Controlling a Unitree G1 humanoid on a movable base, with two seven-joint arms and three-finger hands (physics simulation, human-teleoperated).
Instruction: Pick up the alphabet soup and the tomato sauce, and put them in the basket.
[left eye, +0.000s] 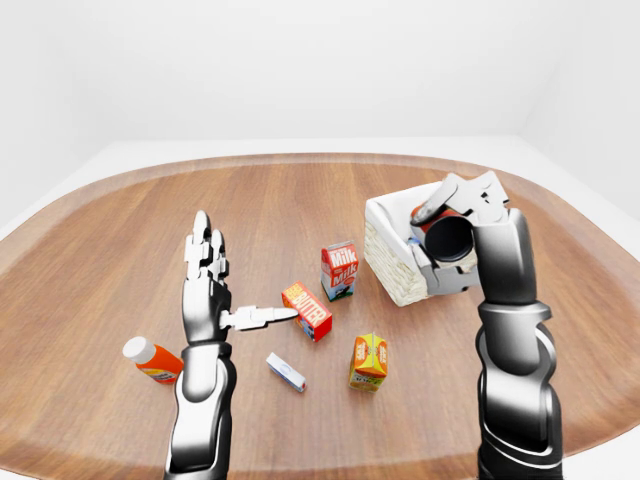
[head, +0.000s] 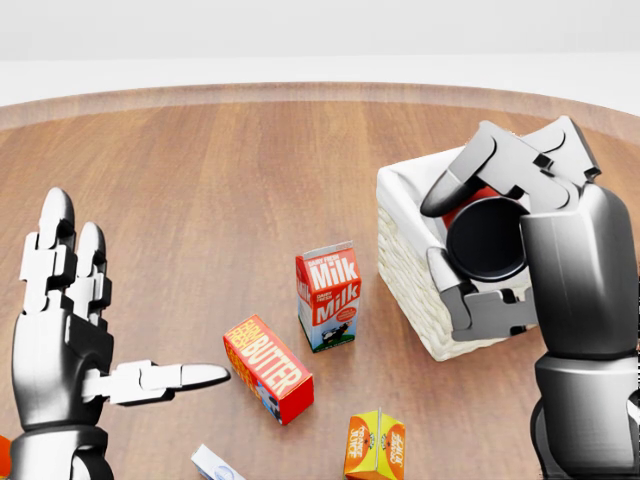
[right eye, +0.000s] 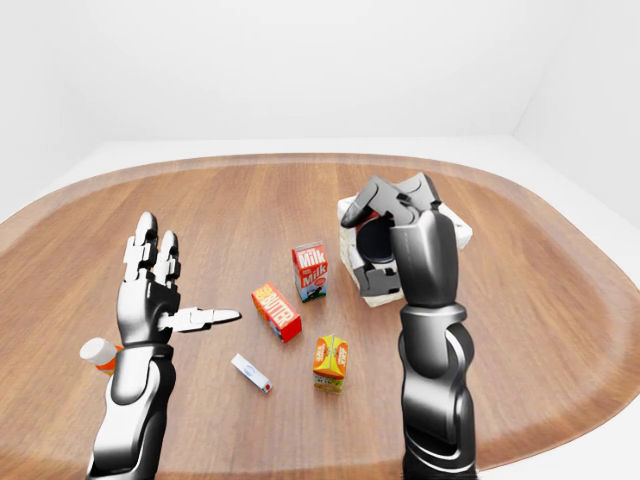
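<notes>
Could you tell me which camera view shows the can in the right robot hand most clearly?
The head view: the can fills much of the right robot hand, its dark end toward the camera, above the basket. The left-eye view shows it smaller; in the right-eye view the hand mostly hides it.

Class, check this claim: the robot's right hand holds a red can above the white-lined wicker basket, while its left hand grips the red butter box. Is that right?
Not quite. The left hand grips nothing: in the head view its fingers are spread open, apart from the red butter box, which lies on the wooden table. The rest stands: the right hand holds a red can above the white-lined wicker basket.
</notes>
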